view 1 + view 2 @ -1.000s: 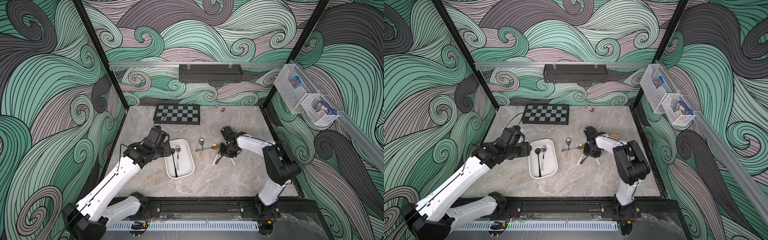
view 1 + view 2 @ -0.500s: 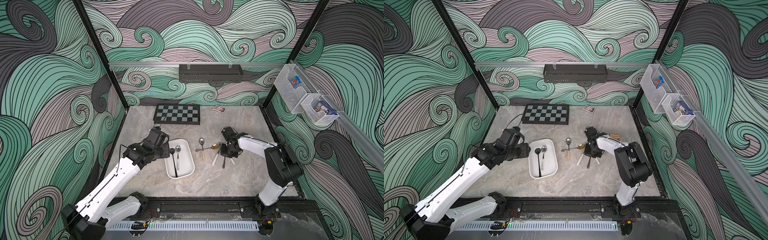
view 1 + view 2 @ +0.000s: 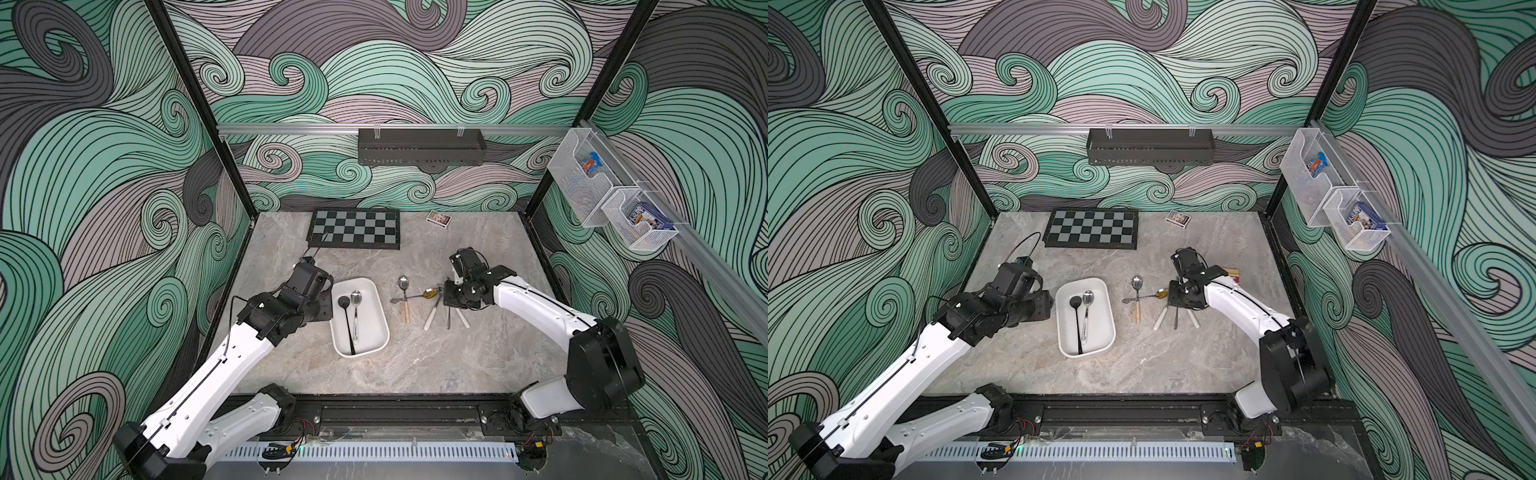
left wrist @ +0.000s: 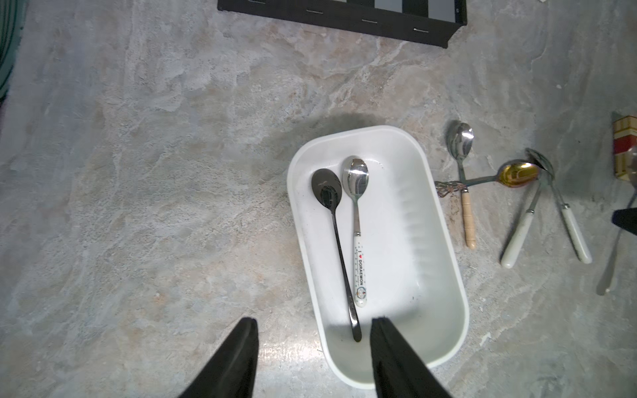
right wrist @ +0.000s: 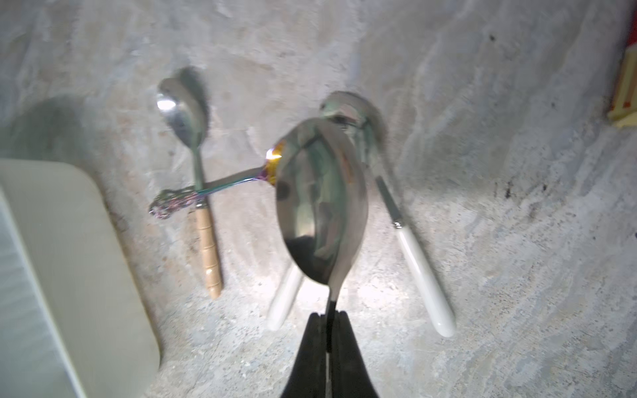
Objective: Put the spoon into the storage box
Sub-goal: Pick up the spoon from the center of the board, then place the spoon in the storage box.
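The marble tabletop (image 3: 415, 374) is bare toward its front edge. The white storage box (image 3: 381, 309) sits left of centre and holds two spoons (image 3: 355, 316). The left gripper (image 4: 313, 319) hangs at the box's left wall with its jaws spread. Right of centre, the right gripper (image 5: 328, 314) pinches a silver spoon (image 5: 320, 206) by its neck. Loose spoons (image 3: 406, 309) lie between it and the box.

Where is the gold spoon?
In both top views the gold spoon lies on the table, right of the storage box, its handle crossing the wooden-handled spoon.
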Action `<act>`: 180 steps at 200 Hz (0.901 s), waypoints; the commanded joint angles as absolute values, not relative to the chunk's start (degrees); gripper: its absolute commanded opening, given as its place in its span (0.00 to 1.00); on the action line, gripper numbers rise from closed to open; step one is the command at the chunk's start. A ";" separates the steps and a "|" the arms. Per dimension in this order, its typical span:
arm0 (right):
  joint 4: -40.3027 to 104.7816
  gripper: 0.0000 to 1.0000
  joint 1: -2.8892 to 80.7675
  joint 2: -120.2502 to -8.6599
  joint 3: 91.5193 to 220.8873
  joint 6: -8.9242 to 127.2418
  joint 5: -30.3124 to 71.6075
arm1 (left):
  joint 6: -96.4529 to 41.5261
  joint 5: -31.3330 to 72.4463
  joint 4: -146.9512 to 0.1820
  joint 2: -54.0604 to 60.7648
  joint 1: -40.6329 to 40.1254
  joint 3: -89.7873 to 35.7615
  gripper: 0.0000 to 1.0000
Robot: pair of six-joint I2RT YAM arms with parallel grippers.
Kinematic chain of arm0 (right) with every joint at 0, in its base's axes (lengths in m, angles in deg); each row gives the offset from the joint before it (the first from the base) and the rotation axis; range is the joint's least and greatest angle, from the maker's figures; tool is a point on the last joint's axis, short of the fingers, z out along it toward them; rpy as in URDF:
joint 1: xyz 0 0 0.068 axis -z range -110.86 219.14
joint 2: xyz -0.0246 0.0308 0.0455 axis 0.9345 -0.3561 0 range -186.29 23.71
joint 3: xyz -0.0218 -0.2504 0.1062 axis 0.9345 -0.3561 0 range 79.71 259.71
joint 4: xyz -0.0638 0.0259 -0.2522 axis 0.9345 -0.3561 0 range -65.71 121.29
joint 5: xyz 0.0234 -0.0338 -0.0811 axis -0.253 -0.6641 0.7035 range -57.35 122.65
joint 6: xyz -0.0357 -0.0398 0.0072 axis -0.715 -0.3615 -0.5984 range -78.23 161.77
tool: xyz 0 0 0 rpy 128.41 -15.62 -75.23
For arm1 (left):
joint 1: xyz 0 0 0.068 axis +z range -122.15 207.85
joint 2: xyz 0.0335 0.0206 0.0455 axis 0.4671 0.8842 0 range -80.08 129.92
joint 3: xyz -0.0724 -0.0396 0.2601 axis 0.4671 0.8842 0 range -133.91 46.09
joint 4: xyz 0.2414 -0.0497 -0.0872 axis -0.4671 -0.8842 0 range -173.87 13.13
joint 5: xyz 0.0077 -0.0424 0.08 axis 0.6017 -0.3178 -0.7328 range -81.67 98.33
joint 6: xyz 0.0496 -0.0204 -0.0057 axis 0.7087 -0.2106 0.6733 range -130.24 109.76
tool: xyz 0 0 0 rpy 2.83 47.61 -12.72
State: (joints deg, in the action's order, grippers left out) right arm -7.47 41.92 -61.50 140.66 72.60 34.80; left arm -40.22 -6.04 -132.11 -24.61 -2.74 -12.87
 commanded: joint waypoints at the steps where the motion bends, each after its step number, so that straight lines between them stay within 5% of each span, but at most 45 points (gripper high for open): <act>1: -9.65 0.00 36.72 -61.98 146.92 70.08 31.43 | -40.17 -9.93 -134.86 -25.89 -2.92 -12.97 0.57; 111: -15.20 0.00 19.56 -92.34 180.21 72.03 26.65 | -40.21 -9.88 -133.03 -30.76 -2.96 -10.69 0.59; 180: -15.75 0.00 17.46 -102.22 183.97 72.34 29.88 | -39.89 -9.27 -132.81 -30.55 -2.92 -10.69 0.59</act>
